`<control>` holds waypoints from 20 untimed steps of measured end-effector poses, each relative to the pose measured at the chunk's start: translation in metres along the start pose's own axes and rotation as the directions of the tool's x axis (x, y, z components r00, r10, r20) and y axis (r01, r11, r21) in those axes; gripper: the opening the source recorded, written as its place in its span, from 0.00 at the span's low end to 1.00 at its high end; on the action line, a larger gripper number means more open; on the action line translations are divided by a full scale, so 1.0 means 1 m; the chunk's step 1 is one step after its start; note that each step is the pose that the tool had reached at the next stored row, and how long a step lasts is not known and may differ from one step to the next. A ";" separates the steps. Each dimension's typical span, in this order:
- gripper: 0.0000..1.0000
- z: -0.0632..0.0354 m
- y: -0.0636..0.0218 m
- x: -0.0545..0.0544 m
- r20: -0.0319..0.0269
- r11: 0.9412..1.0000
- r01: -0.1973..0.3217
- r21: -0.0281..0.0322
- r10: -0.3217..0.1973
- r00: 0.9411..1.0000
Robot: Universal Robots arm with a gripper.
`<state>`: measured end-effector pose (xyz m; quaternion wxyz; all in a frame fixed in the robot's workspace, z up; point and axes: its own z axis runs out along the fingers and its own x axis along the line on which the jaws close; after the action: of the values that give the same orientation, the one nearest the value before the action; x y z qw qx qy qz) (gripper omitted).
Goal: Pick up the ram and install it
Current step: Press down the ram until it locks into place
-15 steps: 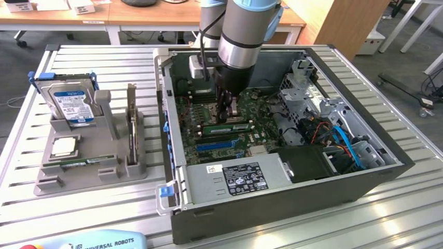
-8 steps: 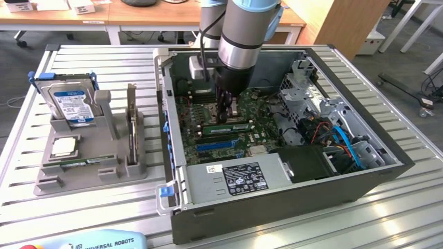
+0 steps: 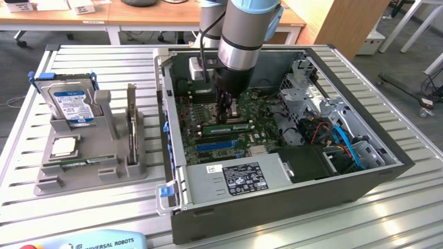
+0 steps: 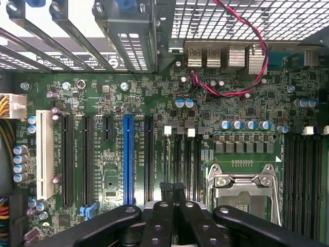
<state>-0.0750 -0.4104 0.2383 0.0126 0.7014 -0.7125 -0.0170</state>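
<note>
While the arm hides the slot from you, the closed gripper [image 4: 172, 191] presses down on the ram [image 3: 229, 125].

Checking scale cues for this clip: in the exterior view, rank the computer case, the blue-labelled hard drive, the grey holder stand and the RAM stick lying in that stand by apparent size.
1. Computer case, by far the largest.
2. Grey holder stand.
3. Blue-labelled hard drive, standing in the holder.
4. RAM stick, a thin strip lying in the holder's front slot.
The stand and its contents sit at a similar depth, so their order is reliable.

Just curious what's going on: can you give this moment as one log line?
tool: shut, inside PC case | over motherboard slots | ram on board below tool
</note>
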 end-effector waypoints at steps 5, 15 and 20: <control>0.10 0.0019 0.0000 0.000 0.000 1.000 0.000 0.000 0.000 1.000; 0.10 0.0037 -0.0002 0.000 0.000 1.000 0.000 0.000 0.000 1.000; 0.10 0.0058 -0.0002 0.000 0.000 1.000 0.000 0.000 0.000 1.000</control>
<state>-0.0750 -0.4105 0.2325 0.0127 0.7013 -0.7125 -0.0170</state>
